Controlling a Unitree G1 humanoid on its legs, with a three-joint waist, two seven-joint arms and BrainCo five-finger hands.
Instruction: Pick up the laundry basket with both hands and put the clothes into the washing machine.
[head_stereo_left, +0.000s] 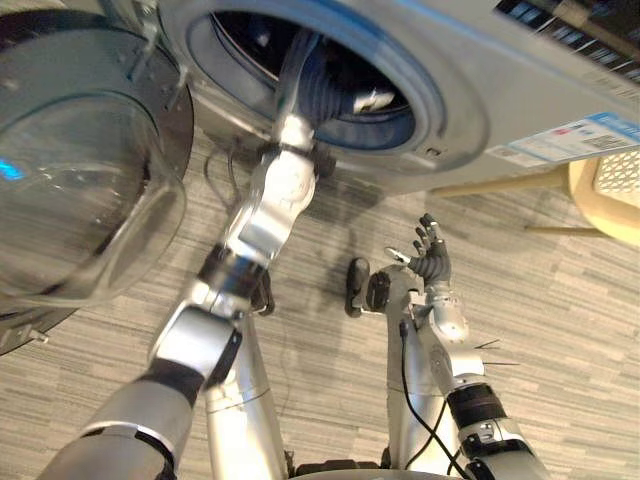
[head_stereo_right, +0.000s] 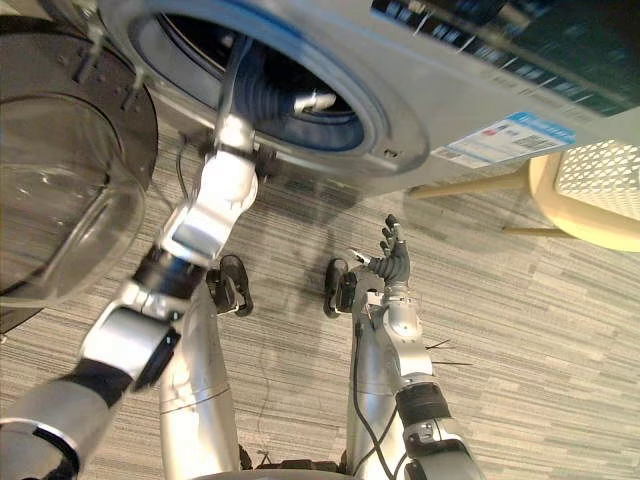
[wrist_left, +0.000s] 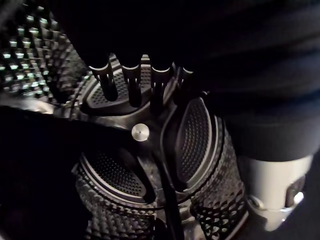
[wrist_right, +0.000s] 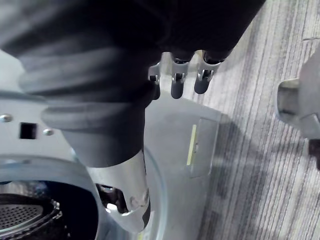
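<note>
The washing machine (head_stereo_left: 520, 90) stands with its round door (head_stereo_left: 80, 180) swung open to the left. My left arm reaches through the opening, and my left hand (head_stereo_left: 325, 88) is inside the drum (wrist_left: 195, 140). Its fingers (wrist_left: 132, 82) are straight, point at the drum's back wall and hold nothing. A dark mass lies low in the drum; I cannot tell whether it is clothing. My right hand (head_stereo_left: 432, 258) hangs in the air over the floor in front of the machine, fingers relaxed and empty. A beige perforated plastic thing (head_stereo_left: 612, 195), possibly the basket, sits at the right edge.
The glass door (head_stereo_right: 60, 190) juts out on my left at arm height. Thin wooden legs (head_stereo_left: 495, 185) run under the beige piece beside the machine. Grey striped carpet (head_stereo_left: 560, 330) lies open to the right and front.
</note>
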